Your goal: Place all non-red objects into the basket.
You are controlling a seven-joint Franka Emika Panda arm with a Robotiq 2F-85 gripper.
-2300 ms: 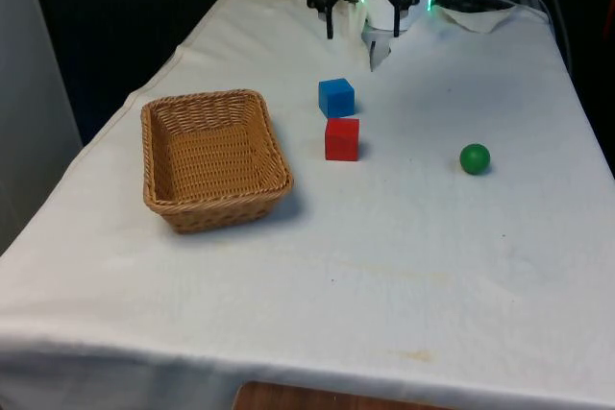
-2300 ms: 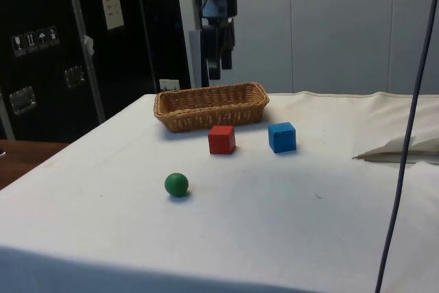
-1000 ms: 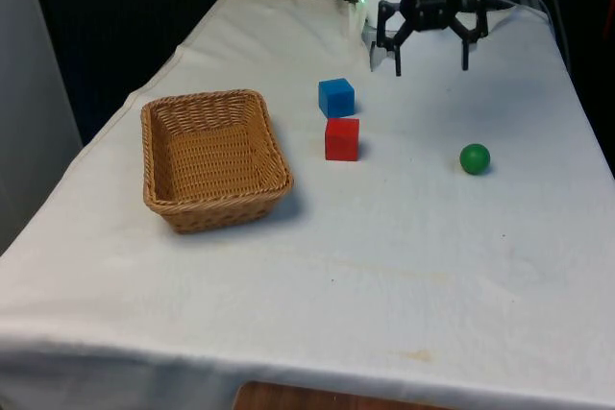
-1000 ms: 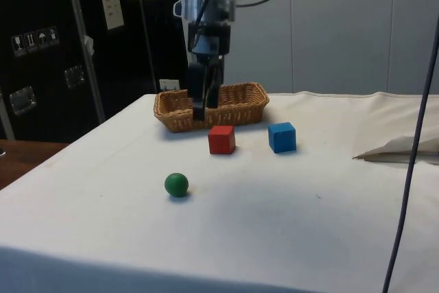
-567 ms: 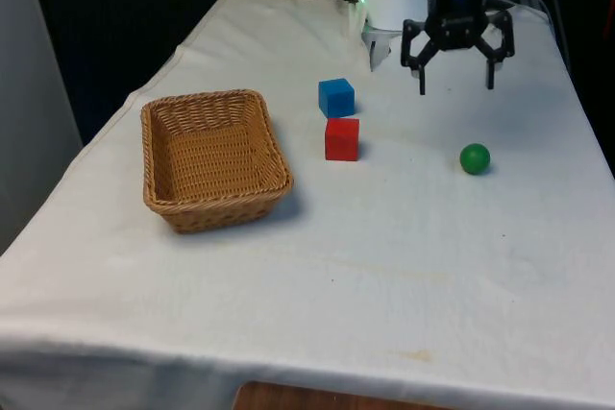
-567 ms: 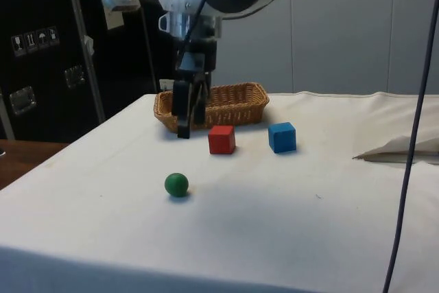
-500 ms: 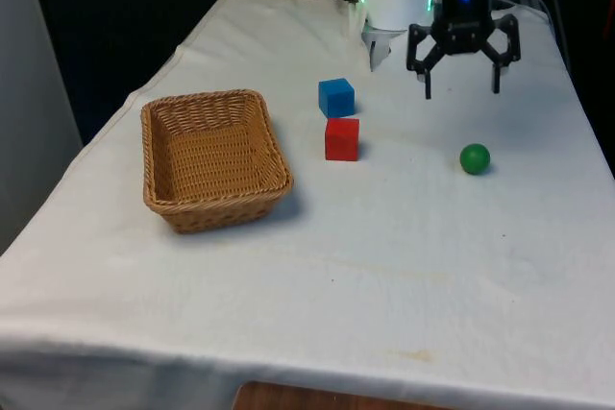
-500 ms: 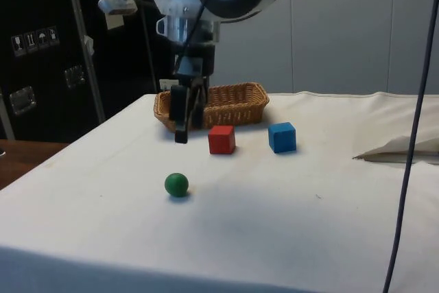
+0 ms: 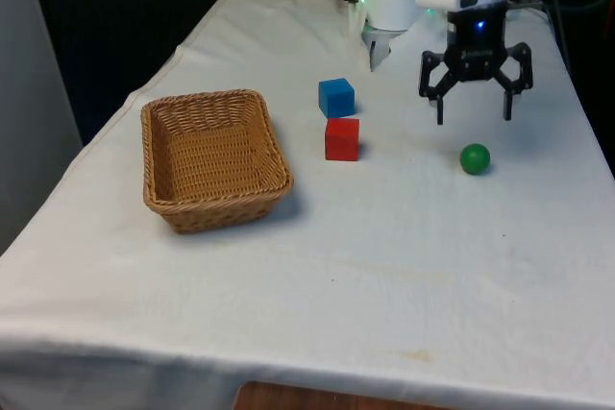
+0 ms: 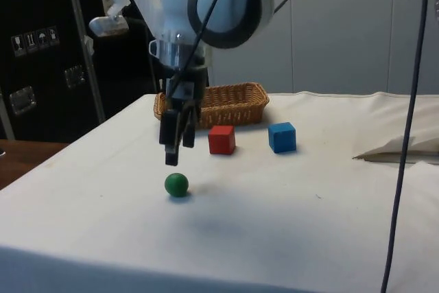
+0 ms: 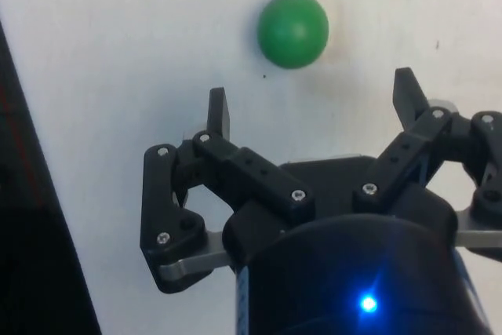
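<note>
Travel across the worktop had carried our black two-finger tool (image 9: 474,119) from near the robot's base to a spot just above and slightly short of the small green ball (image 9: 475,158), fingers spread wide and holding nothing. We judged the ball the first pick. It lay towards the front view's right, well apart from the empty woven wicker basket (image 9: 213,156). Between them sat the blue cube (image 9: 336,97) and red cube (image 9: 342,138), about a cube's width apart, under a direct carry.
</note>
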